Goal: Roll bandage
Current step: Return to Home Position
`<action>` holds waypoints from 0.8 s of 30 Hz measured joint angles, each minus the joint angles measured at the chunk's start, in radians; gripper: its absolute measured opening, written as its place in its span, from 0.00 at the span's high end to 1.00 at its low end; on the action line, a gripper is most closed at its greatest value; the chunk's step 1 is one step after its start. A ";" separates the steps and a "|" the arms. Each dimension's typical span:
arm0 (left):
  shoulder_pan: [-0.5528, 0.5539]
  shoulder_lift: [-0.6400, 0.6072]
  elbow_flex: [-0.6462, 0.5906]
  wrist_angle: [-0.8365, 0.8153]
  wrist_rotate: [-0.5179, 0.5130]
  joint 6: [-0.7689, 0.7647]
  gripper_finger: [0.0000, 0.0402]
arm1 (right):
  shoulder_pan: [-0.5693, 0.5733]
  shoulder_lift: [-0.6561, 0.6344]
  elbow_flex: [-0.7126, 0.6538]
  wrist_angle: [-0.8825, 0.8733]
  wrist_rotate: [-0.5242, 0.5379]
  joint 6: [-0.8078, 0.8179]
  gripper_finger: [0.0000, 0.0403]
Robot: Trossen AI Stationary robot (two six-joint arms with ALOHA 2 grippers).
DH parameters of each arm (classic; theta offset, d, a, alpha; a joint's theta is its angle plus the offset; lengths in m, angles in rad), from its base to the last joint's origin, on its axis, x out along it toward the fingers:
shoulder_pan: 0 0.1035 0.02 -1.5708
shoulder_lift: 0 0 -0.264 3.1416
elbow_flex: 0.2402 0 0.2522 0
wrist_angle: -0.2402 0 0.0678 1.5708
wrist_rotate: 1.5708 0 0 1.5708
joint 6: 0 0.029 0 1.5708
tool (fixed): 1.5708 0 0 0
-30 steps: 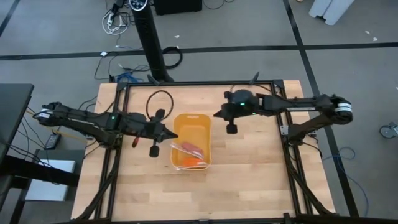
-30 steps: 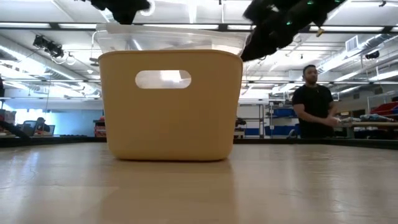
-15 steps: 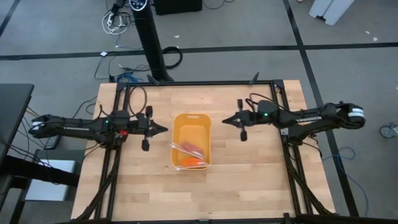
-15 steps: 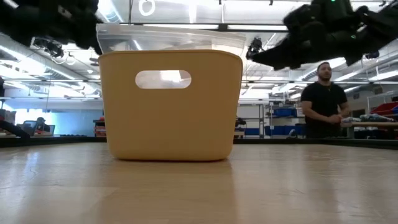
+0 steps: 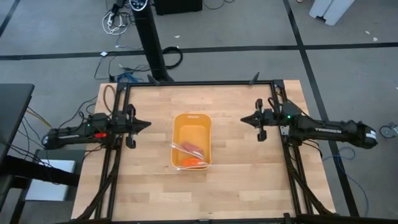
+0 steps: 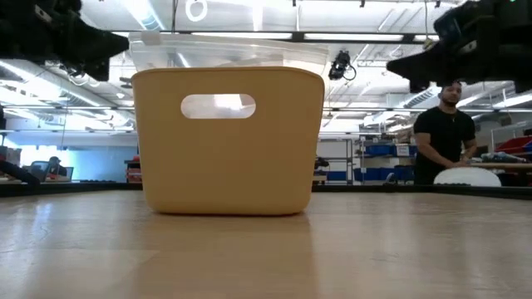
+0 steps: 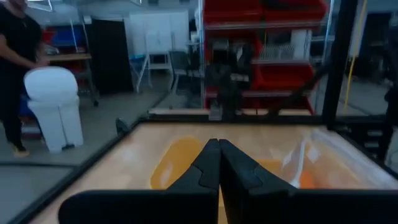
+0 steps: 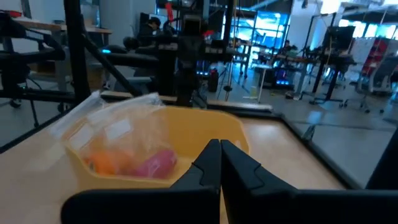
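Outward from the bin (image 5: 191,116), left end effector (image 5: 144,124) and right end effector (image 5: 245,119) retreated.

Standing here, I can read no word, number, brand or sign anywhere: not on the yellow bin (image 6: 229,158), the clear bag (image 8: 115,127) in it, the bandage (image 8: 157,164), or the red shelf bins (image 7: 261,14) beyond the counter (image 5: 249,177).

The bin (image 5: 192,127) stands at the middle of the table (image 5: 249,174). In its near end lies the zip bag (image 5: 180,148), with the bandage (image 5: 194,149) inside. On its 2 sides, well apart, the left gripper (image 5: 147,123) is over the table's left edge and the right gripper (image 5: 244,119) is near the right edge.
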 joint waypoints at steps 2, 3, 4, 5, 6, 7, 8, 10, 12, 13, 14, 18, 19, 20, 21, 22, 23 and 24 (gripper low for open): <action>0.000 -0.009 -0.020 0.029 -0.010 0.001 0.98 | 0.001 -0.049 -0.018 -0.031 0.004 0.013 1.00; 0.000 -0.009 -0.034 0.025 -0.014 0.000 0.98 | 0.003 -0.068 -0.030 -0.042 0.012 0.014 1.00; 0.000 -0.005 -0.052 0.041 -0.016 -0.001 0.98 | 0.007 -0.086 -0.044 -0.045 0.023 0.017 1.00; 0.000 0.005 -0.078 0.094 -0.020 -0.003 0.98 | 0.010 -0.107 -0.055 -0.045 0.039 0.017 1.00; 0.000 0.005 -0.105 0.142 -0.024 -0.011 0.98 | 0.013 -0.130 -0.065 -0.049 0.058 0.014 1.00; 0.000 0.000 -0.134 0.170 -0.027 -0.018 0.98 | 0.014 -0.156 -0.070 -0.067 0.075 0.009 1.00; 0.000 -0.001 -0.155 0.190 -0.027 -0.022 0.98 | 0.015 -0.181 -0.071 -0.084 0.085 0.008 1.00; 0.000 -0.008 -0.178 0.201 -0.031 -0.030 0.98 | 0.021 -0.237 -0.071 -0.124 0.087 0.012 1.00; -0.001 -0.009 -0.179 0.204 -0.032 -0.046 0.98 | 0.028 -0.296 -0.071 -0.171 0.084 0.013 1.00; -0.001 -0.009 -0.177 0.200 -0.032 -0.045 0.98 | 0.032 -0.330 -0.071 -0.200 0.081 0.014 1.00; -0.001 -0.009 -0.173 0.194 -0.032 -0.038 0.98 | 0.036 -0.365 -0.071 -0.233 0.081 0.020 1.00; -0.001 -0.009 -0.134 0.142 -0.061 0.000 0.98 | 0.048 -0.506 -0.071 -0.383 0.081 0.032 1.00; -0.001 -0.009 -0.127 0.116 -0.078 -0.001 0.98 | 0.051 -0.530 -0.071 -0.416 0.091 0.033 1.00; -0.001 -0.009 -0.123 0.090 -0.086 -0.004 0.98 | 0.057 -0.527 -0.067 -0.419 0.098 0.038 1.00; -0.001 -0.008 -0.121 0.073 -0.086 -0.004 0.98 | 0.062 -0.525 -0.059 -0.437 0.106 0.040 1.00; -0.001 -0.008 -0.121 0.069 -0.083 -0.004 0.98 | 0.068 -0.522 -0.056 -0.459 0.114 0.037 1.00; -0.001 -0.009 -0.120 0.065 -0.084 -0.006 0.98 | 0.075 -0.523 -0.053 -0.467 0.125 0.035 1.00; -0.001 -0.009 -0.119 0.063 -0.088 -0.005 0.98 | 0.084 -0.526 -0.050 -0.467 0.147 0.028 1.00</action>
